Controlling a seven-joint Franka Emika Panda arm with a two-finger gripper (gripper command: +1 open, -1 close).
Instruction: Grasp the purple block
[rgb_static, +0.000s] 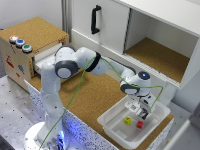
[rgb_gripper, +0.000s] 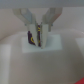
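My gripper (rgb_static: 135, 107) hangs over the white bin (rgb_static: 112, 125) at the exterior view's right. In the wrist view the two fingers (rgb_gripper: 45, 31) stand close together with a small purple block (rgb_gripper: 34, 38) pinched between them, above the bin's white floor (rgb_gripper: 52, 46). The picture is blurred, so the block's edges are unclear. In the exterior view the purple block shows at the gripper's fingertips.
A yellow block (rgb_static: 128, 120) and a red block (rgb_static: 140, 124) lie in the bin. A white cabinet with an open compartment (rgb_static: 155, 52) stands behind. A wooden box with coloured buttons (rgb_static: 20, 43) sits at the exterior view's left beside the cork tabletop (rgb_static: 95, 97).
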